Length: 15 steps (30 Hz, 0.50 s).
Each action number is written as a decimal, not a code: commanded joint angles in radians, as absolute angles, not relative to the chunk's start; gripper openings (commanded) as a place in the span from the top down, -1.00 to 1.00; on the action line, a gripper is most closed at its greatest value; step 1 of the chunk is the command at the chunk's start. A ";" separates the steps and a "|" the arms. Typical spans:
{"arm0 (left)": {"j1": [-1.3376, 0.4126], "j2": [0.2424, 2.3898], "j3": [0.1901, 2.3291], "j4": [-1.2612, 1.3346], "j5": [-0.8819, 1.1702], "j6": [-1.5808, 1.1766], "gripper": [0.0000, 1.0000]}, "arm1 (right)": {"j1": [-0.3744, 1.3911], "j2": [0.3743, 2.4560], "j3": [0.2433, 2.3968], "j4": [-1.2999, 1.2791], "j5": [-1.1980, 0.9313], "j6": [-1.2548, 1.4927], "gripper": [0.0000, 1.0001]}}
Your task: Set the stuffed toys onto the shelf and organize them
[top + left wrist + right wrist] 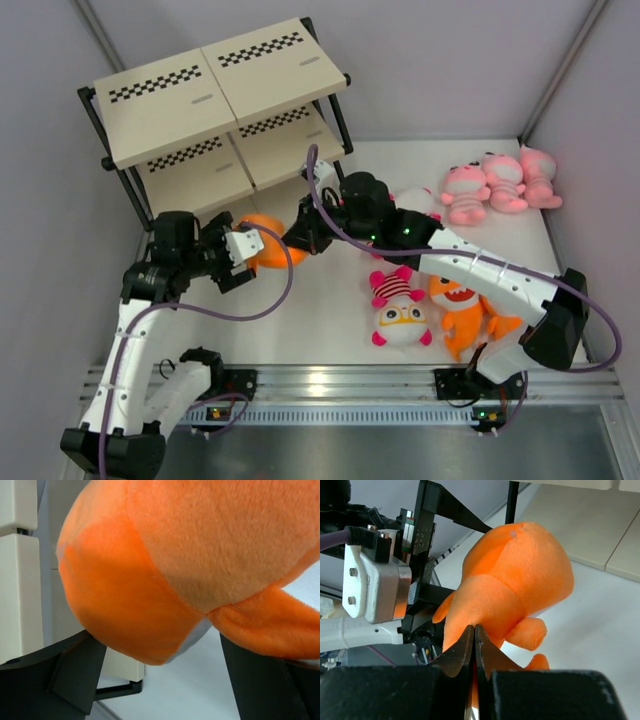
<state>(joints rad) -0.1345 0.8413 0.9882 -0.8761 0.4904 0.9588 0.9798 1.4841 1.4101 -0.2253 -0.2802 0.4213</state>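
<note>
My left gripper (248, 250) was closing around the orange toy's round body. In the left wrist view the plush filled the whole gap, and my dark fingers (75, 675) stood spread wide on either side of it, not yet gripping the fur. My right gripper (474, 641) came at the same toy from the other side. Its two black fingers (454, 655) were pressed almost flat together, with only a thin sliver of orange plush showing in the slit between them, so it was pinching a small fold low on the toy, near its stubby limbs. The toy hung between my two grippers above the table (300, 310), close in front of the bottom level of the shelf (220, 90) and not resting on any board. Whether it brushed the shelf's frame I could not tell. Behind my right arm, three pink toys (500, 185) lay in a row at the far right of the table. A toy in a striped shirt (400, 308) lay nearer my bases, just beside a second orange toy (465, 308).
</note>
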 commanded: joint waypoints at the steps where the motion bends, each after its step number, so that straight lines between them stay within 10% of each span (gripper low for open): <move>1: -0.140 0.860 1.015 -0.867 0.598 0.994 -0.87 | 1.002 1.497 1.463 -0.138 -0.328 0.445 1.00; 2: -0.140 0.871 1.025 -0.867 0.610 0.988 -0.66 | 1.002 1.497 1.462 -0.132 -0.336 0.445 1.00; 5: -0.140 0.882 1.057 -0.867 0.620 0.954 0.89 | 1.003 1.496 1.445 -0.107 -0.365 0.427 1.00; 7: -0.140 0.882 1.071 -0.867 0.620 0.922 1.00 | 1.002 1.483 1.439 -0.124 -0.400 0.382 0.96; 9: -0.140 0.881 1.066 -0.868 0.611 0.882 1.00 | 0.999 1.442 1.443 -0.191 -0.378 0.249 0.04; 11: -0.140 0.874 1.051 -0.870 0.604 0.868 1.00 | 0.999 1.387 1.428 -0.283 -0.249 0.064 -0.39; 15: -0.140 0.874 0.977 -0.868 0.601 0.819 1.00 | 1.000 1.122 1.181 -0.169 -0.117 -0.254 -0.61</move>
<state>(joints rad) -0.1349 0.8898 1.0122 -0.8761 0.5606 0.8753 0.9874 1.3373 1.2942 -0.2249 -0.2260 0.0681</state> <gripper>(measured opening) 0.079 0.785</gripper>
